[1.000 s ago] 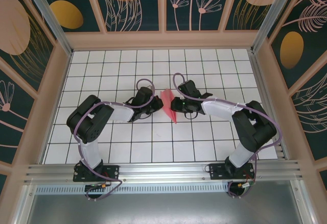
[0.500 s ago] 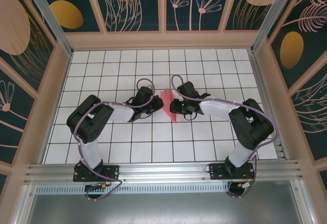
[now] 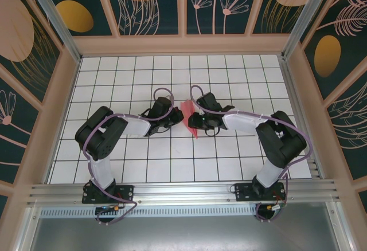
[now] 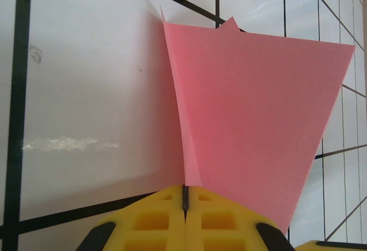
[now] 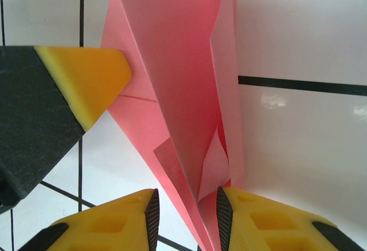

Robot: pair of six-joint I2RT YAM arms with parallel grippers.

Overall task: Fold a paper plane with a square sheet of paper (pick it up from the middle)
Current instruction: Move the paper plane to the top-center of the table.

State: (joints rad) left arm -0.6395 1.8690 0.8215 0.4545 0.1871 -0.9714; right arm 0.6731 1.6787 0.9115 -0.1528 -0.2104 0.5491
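The square sheet of paper stands folded into a slim pink-red paper plane (image 3: 190, 117) at mid-board, its sharp tip toward the near edge. My left gripper (image 3: 179, 116) is shut on its left fold; in the left wrist view the yellow fingertips (image 4: 184, 198) pinch the centre crease and a wing (image 4: 258, 108) spreads to the right. From the right comes my right gripper (image 3: 196, 119), open. Its jaws (image 5: 184, 216) stand apart around the plane's folded layers (image 5: 178, 62), which touch the right pad but not the left. The left gripper's yellow fingertip (image 5: 86, 79) presses the plane's far side.
The white gridded board (image 3: 172, 159) lies inside a wooden frame with patterned walls (image 3: 54, 119). Both arms bend in toward the centre from their bases at the near rail (image 3: 183, 191).
The right gripper's jaws have spread wider around the plane and it has edged slightly left. The left gripper and the plane have stayed put.
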